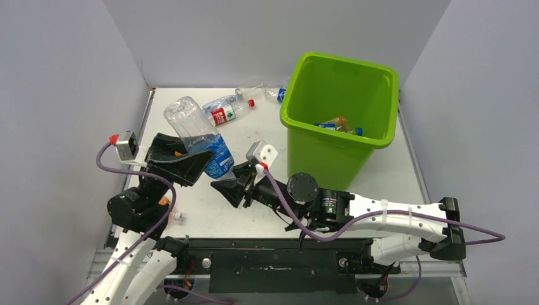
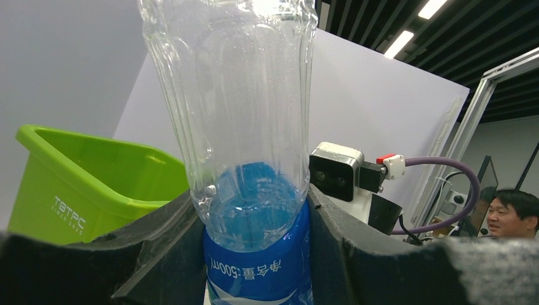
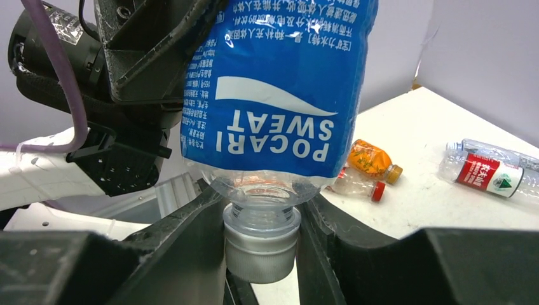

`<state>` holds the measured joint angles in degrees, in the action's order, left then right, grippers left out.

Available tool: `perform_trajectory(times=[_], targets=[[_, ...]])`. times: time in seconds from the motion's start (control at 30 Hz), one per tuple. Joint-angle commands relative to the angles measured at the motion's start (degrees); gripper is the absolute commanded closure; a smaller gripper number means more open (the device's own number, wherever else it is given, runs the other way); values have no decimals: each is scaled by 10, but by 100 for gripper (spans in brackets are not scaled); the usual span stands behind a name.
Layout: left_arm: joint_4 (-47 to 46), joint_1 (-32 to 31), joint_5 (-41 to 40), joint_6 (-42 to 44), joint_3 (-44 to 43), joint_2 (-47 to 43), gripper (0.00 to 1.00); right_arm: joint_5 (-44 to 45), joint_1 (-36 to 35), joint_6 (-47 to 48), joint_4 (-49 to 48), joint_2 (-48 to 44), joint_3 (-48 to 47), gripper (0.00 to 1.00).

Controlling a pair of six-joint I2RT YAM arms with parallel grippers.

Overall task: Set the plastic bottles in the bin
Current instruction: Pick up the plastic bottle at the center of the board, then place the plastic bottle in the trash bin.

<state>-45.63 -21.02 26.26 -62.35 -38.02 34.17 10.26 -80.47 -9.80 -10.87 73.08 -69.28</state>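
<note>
- The left claw [image 2: 257,213] is clamped partway shut around the body of the Pocari Sweat bottle [image 1: 191,124], right at the blue label. It holds the bottle upside down and tilted in the air, on the left side of the tabletop [image 1: 257,127].
- The right claw [image 3: 262,236] comes in from underneath. Its two fingers are nearly closed and look pressed against the white cap [image 3: 262,254] on both sides.
- So both arms have the same bottle, and to me that reads as a handoff. The bin [image 1: 340,149] sits on the right side, closer to the right arm's reach.
- Gripping the body leaves the neck free, which is probably why the cap end points at the other arm.
- The bin already has a couple of bottles [image 1: 340,125] at the bottom.
- More are lying loose on the tabletop: a red-label bottle [image 3: 492,173] and a little orange bottle [image 3: 370,159], both well apart from the bin.
</note>
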Motion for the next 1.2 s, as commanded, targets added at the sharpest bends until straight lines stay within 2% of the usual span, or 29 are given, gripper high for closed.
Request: perform_trajectory(times=[0.0,0.07,0.1,0.13,0.17,0.2,0.33,0.43,0.57,0.7,0.83,0.9,0.97,1.03,1.1,1.17], targets=[[-6,-3,9,2,-19,-6,78,4,-3,-4,-30,-16,-19,95],[-6,-3,9,4,-18,-7,64,4,-3,-4,-30,-20,-17,95],[-6,-3,10,6,-17,-8,53,4,-3,-4,-30,-22,-17,95],[-7,-3,11,11,-17,-9,32,4,-3,-3,-29,-22,-17,95],[-5,-3,9,17,-16,-13,8,5,-2,-3,-28,-23,-16,95],[-1,-3,5,23,-15,-16,2,8,-3,-2,-27,-26,-15,95],[40,-3,-21,63,-17,-37,4,36,-3,13,-1,-42,-29,95],[116,-3,-63,132,-31,-59,4,92,-4,35,50,-73,-55,95],[267,-4,-184,266,-66,-77,4,207,-4,73,116,-124,-98,95],[365,-7,-323,371,-92,-55,4,352,-3,126,168,-158,-148,95],[408,-10,-412,414,-100,-10,4,497,-2,220,121,-175,-142,95],[408,-10,-425,418,-83,9,4,547,2,283,42,-180,-112,95],[389,-10,-428,415,-51,16,4,565,17,311,2,-178,-96,95],[372,-8,-428,413,-20,17,4,551,60,280,24,-165,-100,95],[373,-3,-428,403,-6,18,4,495,163,196,112,-144,-129,95],[376,-2,-426,403,-2,19,4,400,279,96,204,-115,-167,95]])
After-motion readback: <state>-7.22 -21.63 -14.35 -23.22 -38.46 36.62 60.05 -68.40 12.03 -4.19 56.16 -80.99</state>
